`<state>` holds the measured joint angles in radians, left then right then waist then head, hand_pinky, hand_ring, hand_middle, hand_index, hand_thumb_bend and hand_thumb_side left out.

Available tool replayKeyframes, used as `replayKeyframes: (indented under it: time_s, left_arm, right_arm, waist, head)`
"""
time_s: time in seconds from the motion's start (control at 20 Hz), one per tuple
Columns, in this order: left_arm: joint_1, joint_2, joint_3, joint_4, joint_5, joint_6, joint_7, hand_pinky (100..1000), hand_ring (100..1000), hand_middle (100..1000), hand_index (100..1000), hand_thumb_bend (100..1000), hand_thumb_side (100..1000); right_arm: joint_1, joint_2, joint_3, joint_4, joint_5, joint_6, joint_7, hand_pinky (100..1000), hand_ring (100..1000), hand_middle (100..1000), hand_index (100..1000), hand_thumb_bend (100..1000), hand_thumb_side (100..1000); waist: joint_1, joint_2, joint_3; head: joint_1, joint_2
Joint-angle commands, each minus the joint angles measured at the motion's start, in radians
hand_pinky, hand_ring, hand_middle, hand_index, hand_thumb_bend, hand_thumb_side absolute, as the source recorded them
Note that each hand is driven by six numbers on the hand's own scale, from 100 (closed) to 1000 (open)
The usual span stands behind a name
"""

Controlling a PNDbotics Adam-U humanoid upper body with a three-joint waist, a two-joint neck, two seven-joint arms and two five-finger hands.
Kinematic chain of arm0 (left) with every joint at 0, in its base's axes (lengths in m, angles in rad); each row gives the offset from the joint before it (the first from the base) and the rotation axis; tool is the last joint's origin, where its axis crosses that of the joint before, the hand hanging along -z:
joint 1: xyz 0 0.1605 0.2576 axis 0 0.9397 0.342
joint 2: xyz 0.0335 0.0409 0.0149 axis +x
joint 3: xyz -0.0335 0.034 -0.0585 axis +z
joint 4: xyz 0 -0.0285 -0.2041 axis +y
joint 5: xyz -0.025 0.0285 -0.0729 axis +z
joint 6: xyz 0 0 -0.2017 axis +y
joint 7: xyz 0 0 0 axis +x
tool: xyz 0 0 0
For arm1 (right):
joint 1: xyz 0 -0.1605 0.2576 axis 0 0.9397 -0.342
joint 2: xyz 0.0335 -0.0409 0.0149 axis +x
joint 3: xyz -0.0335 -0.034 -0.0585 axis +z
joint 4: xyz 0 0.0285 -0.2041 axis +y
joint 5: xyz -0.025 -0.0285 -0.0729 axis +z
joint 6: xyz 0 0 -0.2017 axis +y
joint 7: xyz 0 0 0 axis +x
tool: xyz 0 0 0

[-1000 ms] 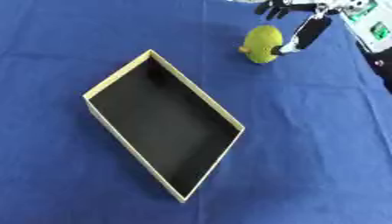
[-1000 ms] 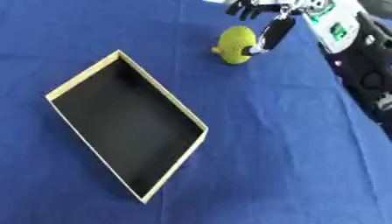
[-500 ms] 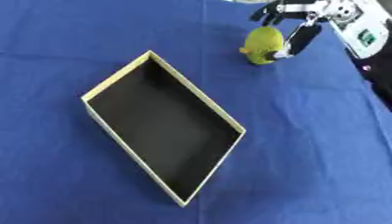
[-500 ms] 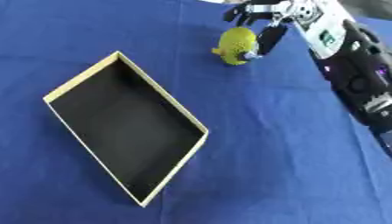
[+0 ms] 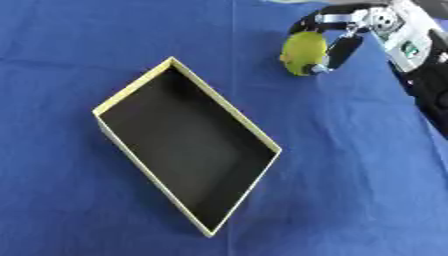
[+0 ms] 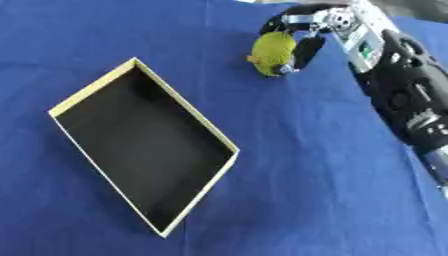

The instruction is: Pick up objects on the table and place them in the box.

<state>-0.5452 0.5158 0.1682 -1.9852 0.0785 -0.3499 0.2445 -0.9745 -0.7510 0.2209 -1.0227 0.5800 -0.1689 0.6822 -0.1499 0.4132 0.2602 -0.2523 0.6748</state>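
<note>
A yellow-green rounded object (image 5: pixel 303 53) sits at the upper right of the blue cloth. My right hand (image 5: pixel 339 35) comes in from the upper right and is curled round it, fingers over its top and thumb down its right side. The open box (image 5: pixel 140 90), tan-walled and black inside, lies askew in the middle of the table with nothing in it. The object is beyond the box's upper right edge, apart from it. My left hand shows in neither view.
A blue cloth (image 5: pixel 350 165) covers the whole table. My right forearm (image 6: pixel 398 85), black with a white panel, runs down the right side of the right eye view.
My right hand has come down a little round the yellow-green object, which is still where it was. The box has not moved.
</note>
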Motion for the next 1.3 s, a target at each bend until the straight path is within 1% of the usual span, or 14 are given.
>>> replayKeyframes:
  time_s: [0.05,0.1,0.2,0.35,0.4,0.5,0.65,0.8,0.85,0.9,1.0,1.1,1.3]
  left_arm:
    - [-0.009,0.012,0.007,-0.015,0.005,0.000,-0.003,650,605,539,654,100,178]
    - [-0.008,0.011,0.007,-0.015,0.005,0.000,-0.003,650,605,539,654,100,178]
    - [-0.007,0.011,0.007,-0.015,0.006,0.000,-0.003,650,605,539,654,100,179]
    - [-0.005,0.011,0.007,-0.015,0.006,0.001,-0.004,650,605,539,654,100,177]
    - [-0.005,0.011,0.007,-0.015,0.006,0.001,-0.004,650,605,539,654,100,176]
    - [-0.004,0.011,0.007,-0.015,0.006,0.001,-0.003,650,605,540,654,100,176]
    - [-0.002,0.011,0.006,-0.015,0.006,0.002,-0.003,650,605,540,654,100,173]
    - [-0.001,0.012,0.006,-0.015,0.006,0.002,-0.001,649,605,540,654,100,167]
    - [-0.001,0.012,0.006,-0.015,0.006,0.002,-0.001,649,605,541,654,100,164]
    - [-0.001,0.012,0.005,-0.015,0.005,0.002,0.000,649,605,541,654,100,164]
    - [-0.001,0.012,0.005,-0.015,0.005,0.002,0.000,649,605,541,654,100,164]
    - [-0.001,0.012,0.004,-0.015,0.005,0.002,0.001,649,605,540,654,100,163]
    - [-0.003,0.011,0.003,-0.015,0.005,0.001,0.002,648,605,540,654,100,162]
  right_arm:
    - [-0.018,-0.024,-0.019,-0.015,-0.002,0.003,-0.027,769,755,598,741,290,108]
    - [-0.017,-0.024,-0.018,-0.024,-0.015,0.002,-0.041,739,709,553,686,222,115]
    - [-0.015,-0.028,-0.012,-0.045,-0.044,-0.001,-0.070,709,654,506,633,163,133]
    - [-0.004,-0.042,0.013,-0.086,-0.087,-0.011,-0.120,681,618,483,602,109,124]
    - [0.001,-0.051,0.022,-0.107,-0.100,-0.018,-0.133,671,607,476,593,106,115]
    - [0.012,-0.069,0.036,-0.148,-0.116,-0.023,-0.153,658,593,468,584,129,114]
    - [0.027,-0.098,0.049,-0.214,-0.116,-0.019,-0.189,644,581,473,590,207,106]
    - [0.042,-0.124,0.049,-0.276,-0.112,-0.006,-0.236,636,573,484,603,272,100]
    - [0.047,-0.131,0.050,-0.294,-0.109,-0.001,-0.249,639,575,506,623,318,101]
    - [0.052,-0.140,0.049,-0.317,-0.105,0.004,-0.260,640,575,513,627,332,101]
    - [0.065,-0.155,0.047,-0.369,-0.097,0.018,-0.282,643,575,526,643,386,119]
    - [0.084,-0.176,0.047,-0.447,-0.097,0.042,-0.305,646,576,531,651,408,126]
    - [0.131,-0.217,0.043,-0.632,-0.122,0.108,-0.336,645,568,533,656,392,124]
  waist:
    - [0.008,-0.025,-0.003]
    - [0.008,-0.026,-0.004]
    - [0.008,-0.028,-0.005]
    - [0.009,-0.031,-0.005]
    - [0.009,-0.033,-0.006]
    - [0.009,-0.036,-0.009]
    - [0.009,-0.043,-0.014]
    - [0.011,-0.049,-0.017]
    - [0.011,-0.051,-0.017]
    - [0.012,-0.052,-0.018]
    - [0.013,-0.055,-0.020]
    - [0.013,-0.056,-0.022]
    - [0.014,-0.058,-0.022]
  head:
    - [0.002,-0.007]
    - [0.003,-0.005]
    - [0.004,-0.004]
    - [0.005,0.000]
    - [0.006,0.001]
    - [0.008,0.004]
    - [0.010,0.009]
    - [0.011,0.011]
    - [0.012,0.011]
    - [0.012,0.011]
    - [0.012,0.011]
    - [0.012,0.012]
    - [0.012,0.012]
